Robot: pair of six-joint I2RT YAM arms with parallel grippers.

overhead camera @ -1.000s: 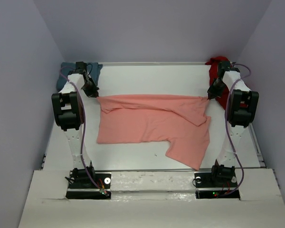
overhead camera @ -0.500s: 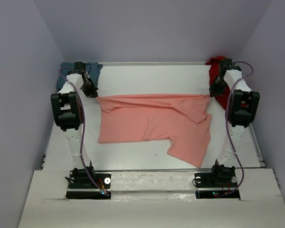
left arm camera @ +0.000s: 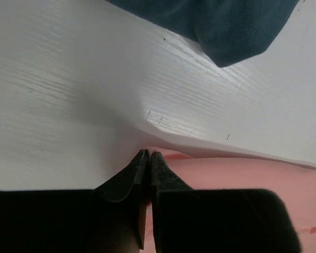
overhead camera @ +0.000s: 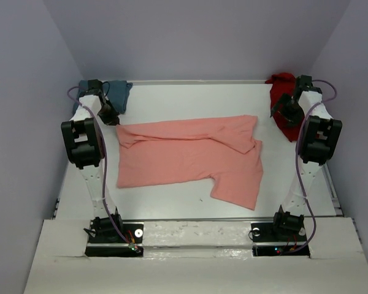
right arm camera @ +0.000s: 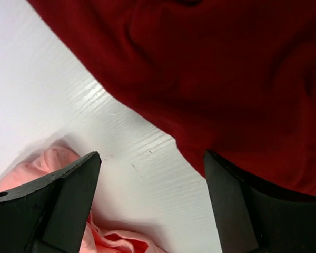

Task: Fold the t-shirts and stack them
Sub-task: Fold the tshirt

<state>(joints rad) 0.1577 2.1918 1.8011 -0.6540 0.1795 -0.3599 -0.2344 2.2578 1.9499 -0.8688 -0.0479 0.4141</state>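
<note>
The salmon-pink t-shirt (overhead camera: 190,156) lies spread and creased across the middle of the white table (overhead camera: 190,98). My left gripper (overhead camera: 109,115) (left arm camera: 149,154) sits at the shirt's far-left corner, fingers pressed nearly together, with pink cloth (left arm camera: 242,174) in the slit between them. The teal t-shirt (overhead camera: 113,92) (left arm camera: 226,26) is bunched in the back-left corner, just beyond that gripper. My right gripper (overhead camera: 286,107) (right arm camera: 151,154) stands wide open over bare table with nothing in it. It hangs between the dark red t-shirt (overhead camera: 283,104) (right arm camera: 210,68) and the salmon shirt's edge (right arm camera: 47,161).
Lilac walls close the table in on the left, back and right. Both arm bases are bolted to the white near ledge (overhead camera: 196,236). A strip of bare table runs along the near side in front of the salmon shirt.
The right gripper has opened and let go of the salmon shirt's far-right corner, drawing back toward the red shirt. The shirt has dropped flat and slid left. The left gripper moved slightly left.
</note>
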